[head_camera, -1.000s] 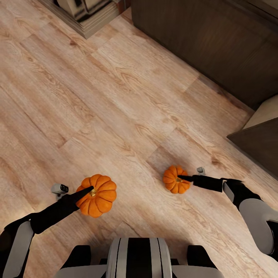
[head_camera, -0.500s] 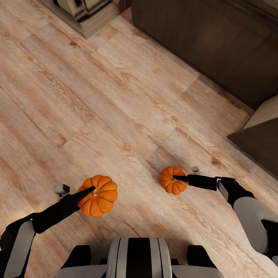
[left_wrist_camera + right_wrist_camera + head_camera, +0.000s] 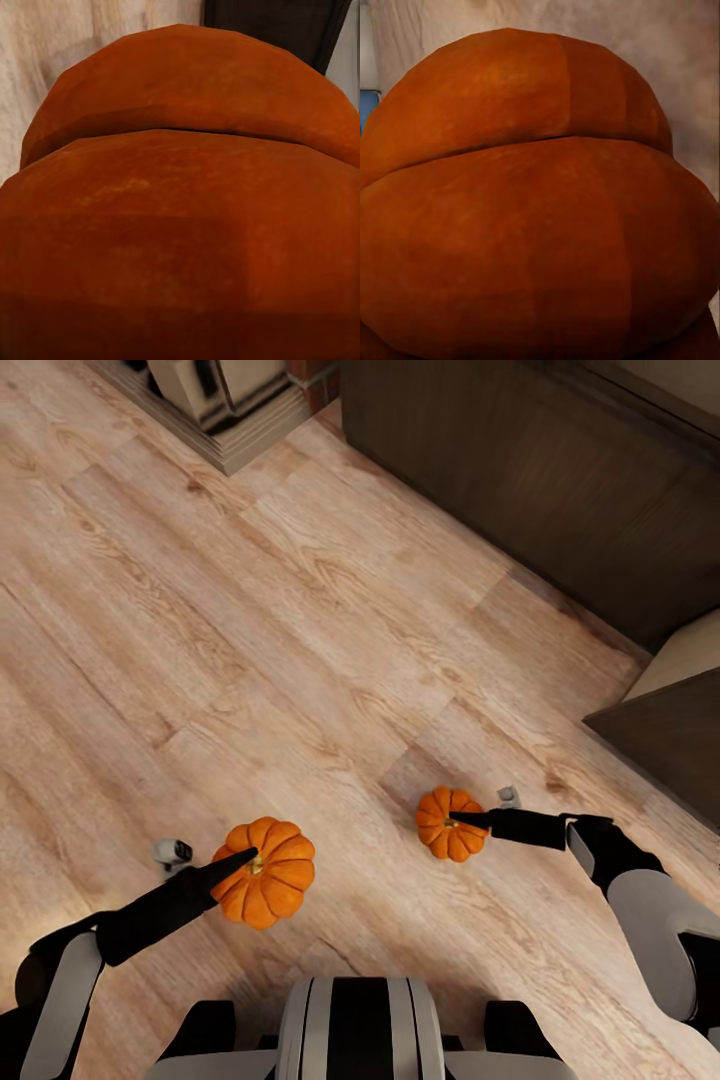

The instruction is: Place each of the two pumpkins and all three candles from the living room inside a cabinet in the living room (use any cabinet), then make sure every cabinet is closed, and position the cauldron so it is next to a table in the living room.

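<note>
Two bright orange, ribbed pumpkins sit over the wooden floor [image 3: 300, 610], one at each gripper. The left pumpkin [image 3: 266, 872] looks the larger in the head view, squat and round with deep segments and a small yellowish-brown stem spot at its crown; it lies near the robot, to the left of its trunk. The right pumpkin [image 3: 450, 823] has the same ribbed shape and lies a little farther off, to the right. They are well apart from one another.

The left gripper [image 3: 245, 857] reaches in from the near left as a dark tapering shape whose tip meets the left pumpkin at its crown. The right gripper [image 3: 458, 819] comes in from the right and its tip lies on the top of the right pumpkin. From above, each pair of fingers reads as a single dark point, so I cannot tell how far either is spread or whether it truly grips. In the left wrist view the pumpkin's skin [image 3: 180, 210] fills nearly everything, smooth and orange with one groove across; the right wrist view shows the same of its pumpkin [image 3: 532, 217].

The floor is pale planking with strong grain. At the far right stands a long dark brown cabinet [image 3: 520, 470], and a second dark wood piece [image 3: 670, 740] juts in at the right edge. At the far left is a stepped pale base [image 3: 240, 430] of some furniture, hard to identify.
</note>
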You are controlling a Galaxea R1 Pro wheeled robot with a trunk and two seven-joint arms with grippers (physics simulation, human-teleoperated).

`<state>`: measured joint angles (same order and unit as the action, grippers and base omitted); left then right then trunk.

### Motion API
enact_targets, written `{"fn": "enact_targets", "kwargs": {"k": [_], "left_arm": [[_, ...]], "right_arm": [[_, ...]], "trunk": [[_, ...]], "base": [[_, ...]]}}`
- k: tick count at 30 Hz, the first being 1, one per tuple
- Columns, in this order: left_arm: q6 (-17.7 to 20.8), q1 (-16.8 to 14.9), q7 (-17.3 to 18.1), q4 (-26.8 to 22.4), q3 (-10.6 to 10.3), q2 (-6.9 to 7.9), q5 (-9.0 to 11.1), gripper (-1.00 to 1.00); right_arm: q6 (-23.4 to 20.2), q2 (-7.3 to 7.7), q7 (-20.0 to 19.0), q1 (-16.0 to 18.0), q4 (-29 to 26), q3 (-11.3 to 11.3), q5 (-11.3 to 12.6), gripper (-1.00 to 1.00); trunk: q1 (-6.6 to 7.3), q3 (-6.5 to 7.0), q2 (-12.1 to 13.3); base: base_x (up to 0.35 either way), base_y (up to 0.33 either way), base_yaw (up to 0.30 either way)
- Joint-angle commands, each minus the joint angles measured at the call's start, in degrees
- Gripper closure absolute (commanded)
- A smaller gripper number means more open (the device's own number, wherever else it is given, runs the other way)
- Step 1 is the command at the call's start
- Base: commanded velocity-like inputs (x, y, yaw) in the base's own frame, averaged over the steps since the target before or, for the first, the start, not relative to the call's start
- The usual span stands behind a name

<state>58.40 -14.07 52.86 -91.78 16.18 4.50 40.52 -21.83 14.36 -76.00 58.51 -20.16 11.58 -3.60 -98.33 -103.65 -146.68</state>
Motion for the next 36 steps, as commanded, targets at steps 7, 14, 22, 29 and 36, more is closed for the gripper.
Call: {"fn": "enact_targets", "kwargs": {"k": [7, 14, 22, 29, 36], "left_arm": [[-1.6, 0.5, -0.1, 0.2, -0.1, -0.3, -0.2, 1.0], [-5.8, 1.9, -3.7, 0.8, 0.3, -1.08, -0.3, 1.0], [-6.3, 4.8, -6.5, 1.2, 0.8, -0.62, -0.1, 1.0], [-10.6, 9.6, -5.9, 1.0, 0.8, -0.62, 0.5, 1.0], [-11.8, 11.9, -4.9, 1.0, 0.8, -0.5, 0.5, 1.0]], "right_arm": [[-0.6, -0.14, -0.9, -0.2, -1.6, 0.4, -0.4, 1.0], [-9.1, -2.8, -0.2, -6.9, -24.2, 0.7, 0.2, 1.0], [-17.3, -10.51, 15.5, -24.6, -54.1, 1.3, 0.2, 1.0], [-18.2, -10.98, 16.9, -35.8, -69.8, 7.8, -0.2, 1.0], [-20.1, -11.4, 17.2, -37.1, -72.3, 6.7, -0.4, 1.0]], "trunk": [[0.18, 1.53, 0.1], [0.36, 3.08, 0.2], [0.57, 4.86, 0.3], [0.75, 6.41, 0.4], [0.93, 7.96, 0.5]], "base": [[0.0, 0.0, 0.0], [0.0, 0.0, 0.0], [0.0, 0.0, 0.0], [0.0, 0.0, 0.0], [0.0, 0.0, 0.0]]}}
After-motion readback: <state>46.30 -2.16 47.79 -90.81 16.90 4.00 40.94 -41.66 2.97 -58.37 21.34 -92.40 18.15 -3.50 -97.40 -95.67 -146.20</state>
